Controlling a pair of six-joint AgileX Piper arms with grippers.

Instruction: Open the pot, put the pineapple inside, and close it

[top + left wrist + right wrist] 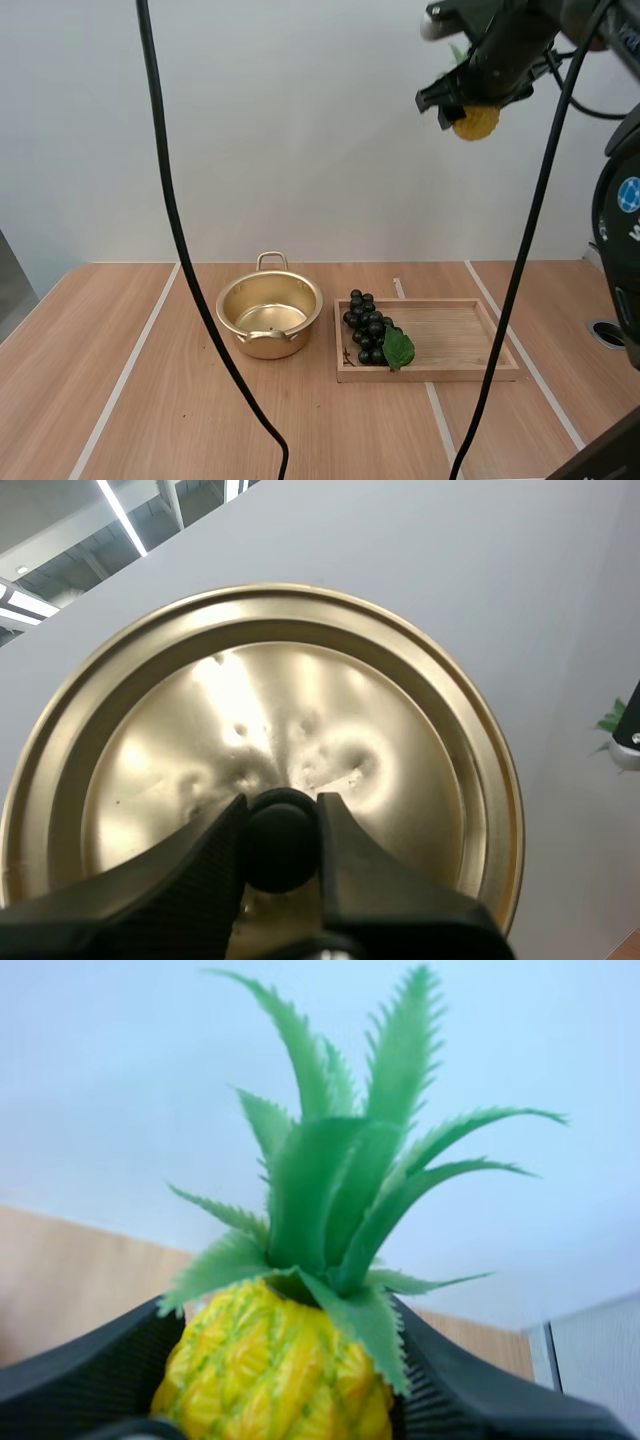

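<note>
Left end effector (281,818) pinches the lid (300,700) by its knob (278,848), held away so the pot (270,312) sits open on the desk (120,400). Right end effector (468,106) clamps the pineapple (477,124) high up, around 1 o'clock from the pot, probably for rim clearance.

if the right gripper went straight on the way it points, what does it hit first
Beyond the pineapple it holds, the right gripper seems to have a free way: only the white wall behind the table lies ahead, depth unclear.
</note>
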